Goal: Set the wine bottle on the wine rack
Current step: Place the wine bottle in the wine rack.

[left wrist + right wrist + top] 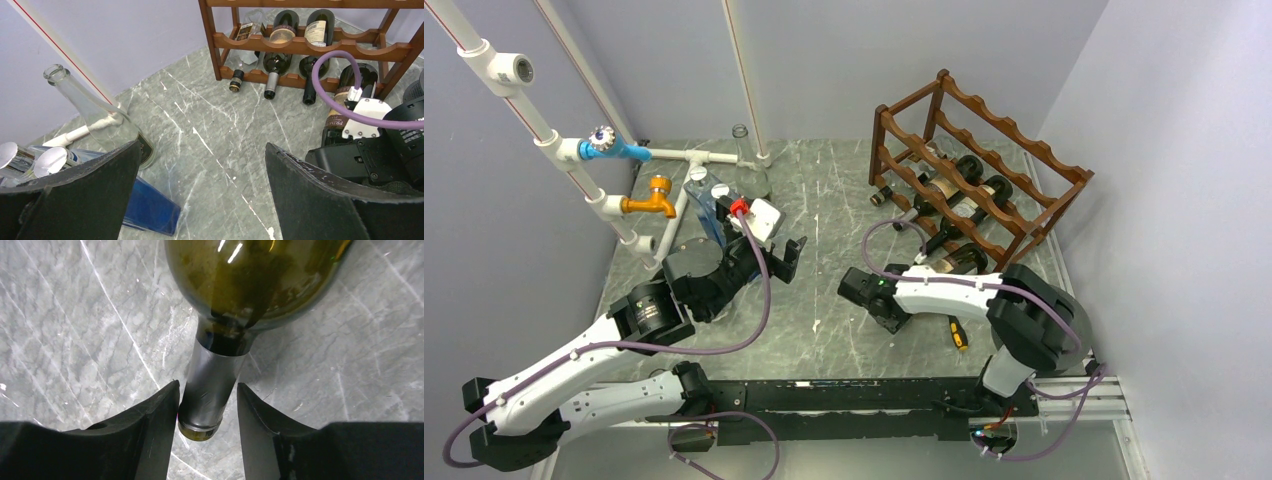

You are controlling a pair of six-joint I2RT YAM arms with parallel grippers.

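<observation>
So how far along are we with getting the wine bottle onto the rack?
Done: the right claw is lined up on the wine bottle, which lies on the table by the wine rack. In hand: its fingers flank the neck; a firm grip isn't clear. Still to do: lift it into a free cradle; other bottles already fill lower ones. The left claw is open, empty.
</observation>
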